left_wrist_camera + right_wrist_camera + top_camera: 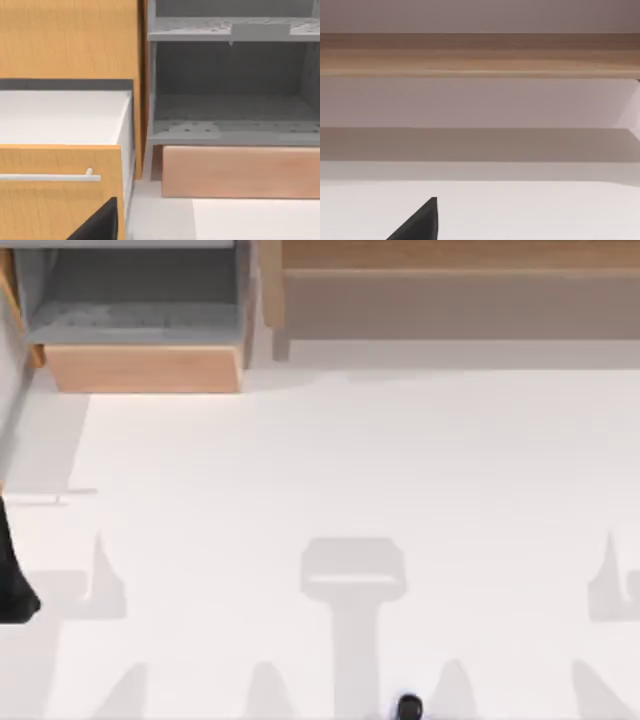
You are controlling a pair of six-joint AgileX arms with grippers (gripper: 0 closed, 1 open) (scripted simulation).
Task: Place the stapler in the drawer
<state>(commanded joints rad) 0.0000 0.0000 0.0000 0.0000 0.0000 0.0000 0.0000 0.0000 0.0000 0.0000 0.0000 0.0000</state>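
white table (330, 460) | drawer (140, 368) open top-left | stapler (409, 706) near edge | grippers' state unreadable

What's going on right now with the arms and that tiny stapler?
Left hand at table's left edge, right arm parked. Stapler at the table's near edge, ungrasped. Drawer open, far left. Nothing lies between them.

Drawer (142, 368) — matt wood-grain front, plain white inside; stapler (409, 706) glossy black; table (350, 460) smooth white.
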